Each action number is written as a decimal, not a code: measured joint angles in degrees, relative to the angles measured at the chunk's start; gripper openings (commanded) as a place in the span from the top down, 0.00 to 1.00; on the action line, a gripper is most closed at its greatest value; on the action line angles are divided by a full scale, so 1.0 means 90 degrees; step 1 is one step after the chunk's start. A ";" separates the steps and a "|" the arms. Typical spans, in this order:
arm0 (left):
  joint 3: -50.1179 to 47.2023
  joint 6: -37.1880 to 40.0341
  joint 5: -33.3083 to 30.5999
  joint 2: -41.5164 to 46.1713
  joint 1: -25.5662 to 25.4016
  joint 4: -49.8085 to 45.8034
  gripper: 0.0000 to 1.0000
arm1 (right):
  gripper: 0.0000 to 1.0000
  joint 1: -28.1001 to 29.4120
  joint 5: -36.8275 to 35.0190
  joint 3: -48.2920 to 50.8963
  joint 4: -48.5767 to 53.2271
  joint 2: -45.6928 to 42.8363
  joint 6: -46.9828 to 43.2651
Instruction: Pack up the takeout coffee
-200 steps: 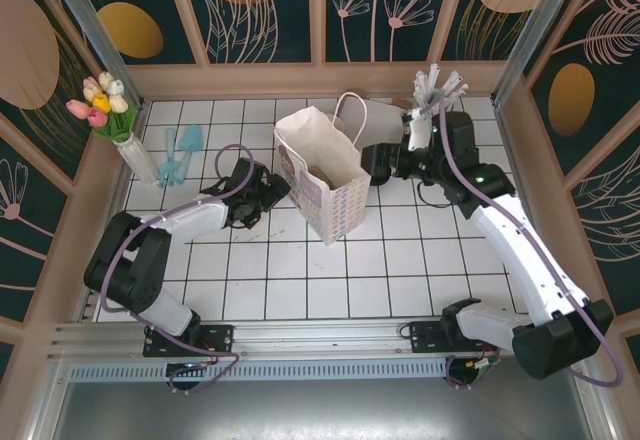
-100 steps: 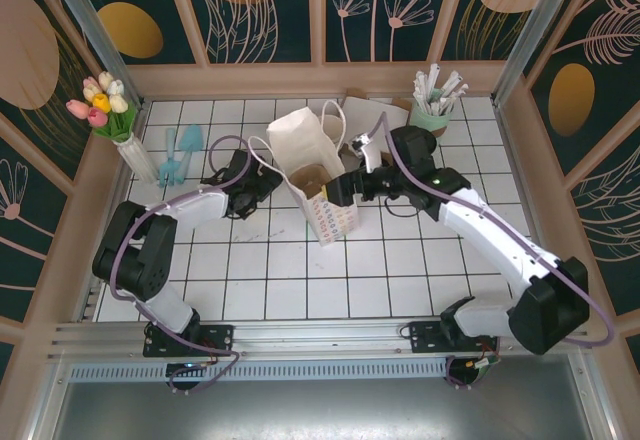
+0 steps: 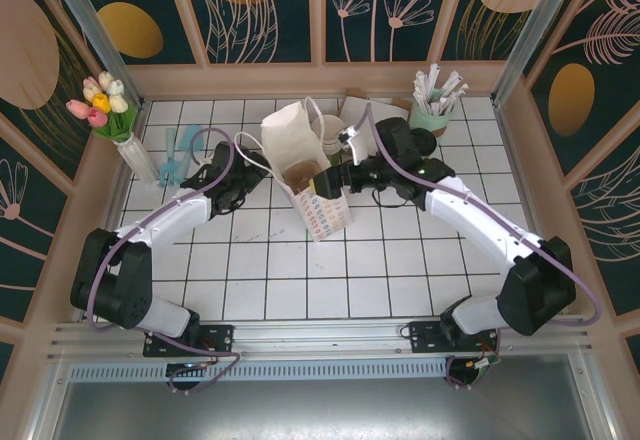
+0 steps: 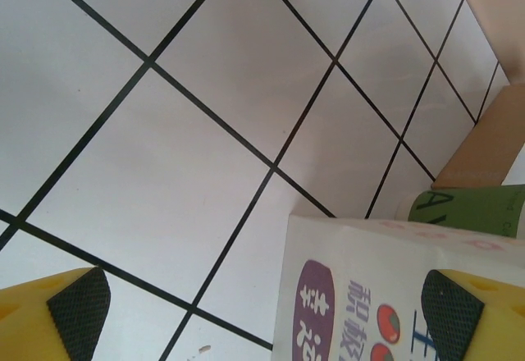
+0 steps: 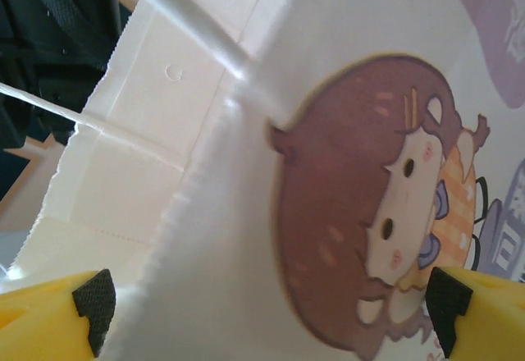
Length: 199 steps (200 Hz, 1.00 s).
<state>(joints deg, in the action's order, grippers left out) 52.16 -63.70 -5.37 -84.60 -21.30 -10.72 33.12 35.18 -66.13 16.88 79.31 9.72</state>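
Noting a straw cup (image 3: 435, 112) far right and a tulip vase (image 3: 132, 152) far left, with wooden walls ringing the white tiled table (image 3: 400, 270). Seeing the open paper bag (image 3: 290, 135) standing mid-table between both arms, showing brown inside. Glimpsing the takeout coffee (image 4: 480, 210), its green side just beyond the bag. Holding the left gripper (image 4: 264, 308) and right gripper (image 5: 271, 302) spread wide, gripping nothing.

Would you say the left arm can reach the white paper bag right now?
Probably yes: the left gripper has open jaws, and the white paper bag stands just ahead, nothing between.
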 measured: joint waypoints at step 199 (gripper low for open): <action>-0.0447 -0.0180 0.0199 -0.0005 0.0000 -0.0170 0.01 | 0.01 -0.1382 -0.1547 0.1566 -0.0593 0.0284 0.1729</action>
<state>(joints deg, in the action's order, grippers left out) 48.14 -65.32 -3.57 -84.64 -21.30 -12.25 20.69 21.26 -52.03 11.55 81.87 25.28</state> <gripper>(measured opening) 0.988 0.990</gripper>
